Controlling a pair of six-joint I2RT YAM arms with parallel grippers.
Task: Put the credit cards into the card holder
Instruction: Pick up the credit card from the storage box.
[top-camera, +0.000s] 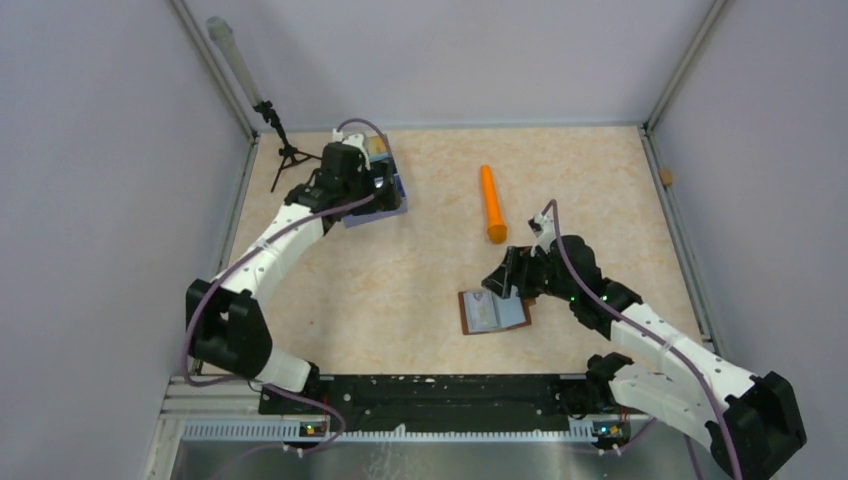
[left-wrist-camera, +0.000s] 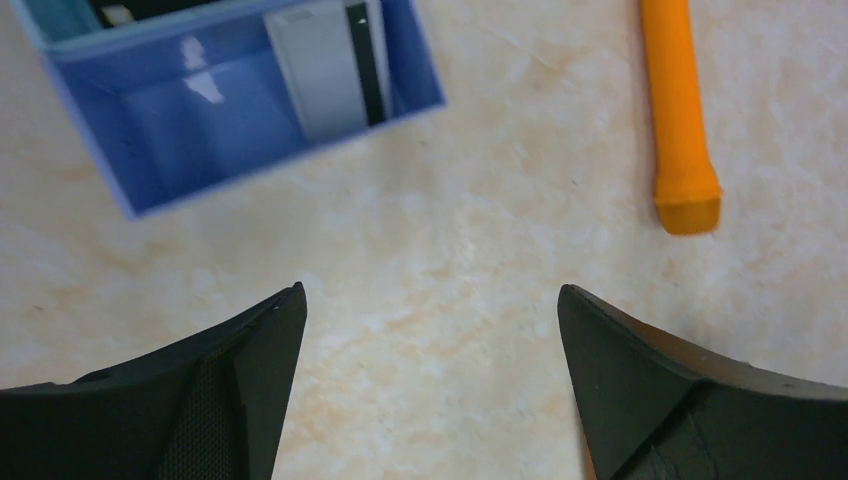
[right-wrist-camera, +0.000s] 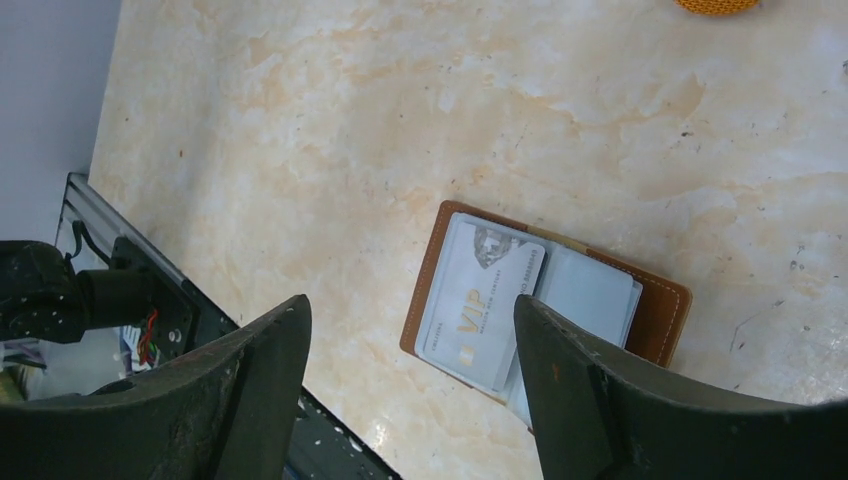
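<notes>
— Cards?
— Grey card (left-wrist-camera: 320, 70), black card (left-wrist-camera: 368, 65) in the blue tray (left-wrist-camera: 200, 130), far-left corner; card holder (right-wrist-camera: 660, 310) open by the near edge. Left tool (left-wrist-camera: 430, 300), right tool (right-wrist-camera: 410, 305): released.
— Handling?
— Probably stiff, slick: pinch an exposed edge.

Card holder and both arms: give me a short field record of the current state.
card holder: brown leather bifold wallet, lying open
on it: white card marked VIP, with a pale grey-blue card beside it; cannot tell whether they are slotted or loose
blue plastic tray: holds a grey card with a black card beside it
left fingers: open, empty, near the tray
right fingers: open, empty, over the card holder
</notes>
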